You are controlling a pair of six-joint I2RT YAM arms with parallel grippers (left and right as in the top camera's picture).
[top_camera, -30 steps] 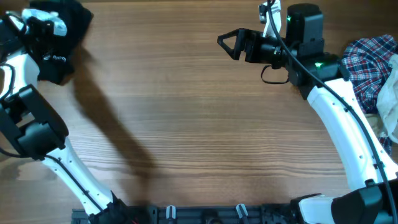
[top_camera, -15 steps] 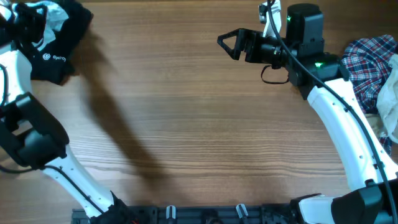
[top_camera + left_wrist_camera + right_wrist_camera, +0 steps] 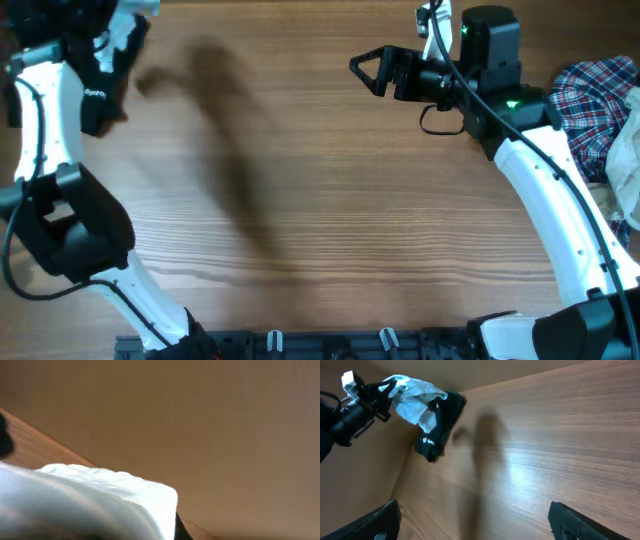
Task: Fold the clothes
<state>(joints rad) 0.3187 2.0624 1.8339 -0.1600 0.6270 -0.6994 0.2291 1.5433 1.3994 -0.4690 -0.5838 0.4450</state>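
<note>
The tabletop (image 3: 330,200) is warm brown wood with fine darker grain. At the far left, a black garment (image 3: 441,425) with a small white mark lies under a pale cloth (image 3: 412,400), white faintly tinged blue. At the right is a red, blue and white plaid shirt (image 3: 590,100)

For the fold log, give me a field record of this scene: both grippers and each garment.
left gripper: shut on pale cloth, above the far-left corner
right gripper: open, empty, over the table
black garment: just under the pale cloth, same corner
plaid shirt: heaped at the right edge, untouched
</note>
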